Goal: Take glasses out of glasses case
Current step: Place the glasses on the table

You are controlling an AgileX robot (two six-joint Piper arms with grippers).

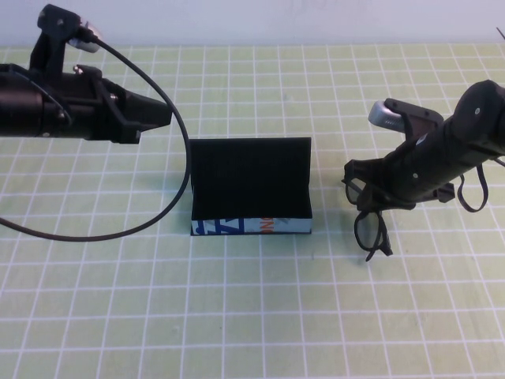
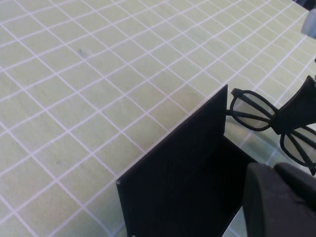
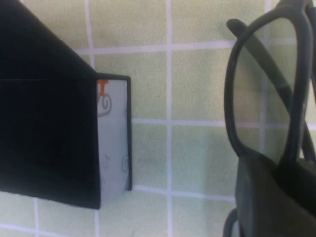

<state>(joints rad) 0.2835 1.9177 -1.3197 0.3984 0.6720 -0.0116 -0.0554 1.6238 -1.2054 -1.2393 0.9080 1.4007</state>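
Black thick-framed plastic glasses are clamped in the right gripper, beside the open black rectangular glasses case. Left gripper is held behind the case; its fingers are closed.

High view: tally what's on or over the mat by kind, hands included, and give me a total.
Glasses case, lid open, at mat centre: 1
Glasses, gripped by the right hand, right of the case: 1
Hands: 2, left hand up left of the case, right hand holding the glasses
Total: 4
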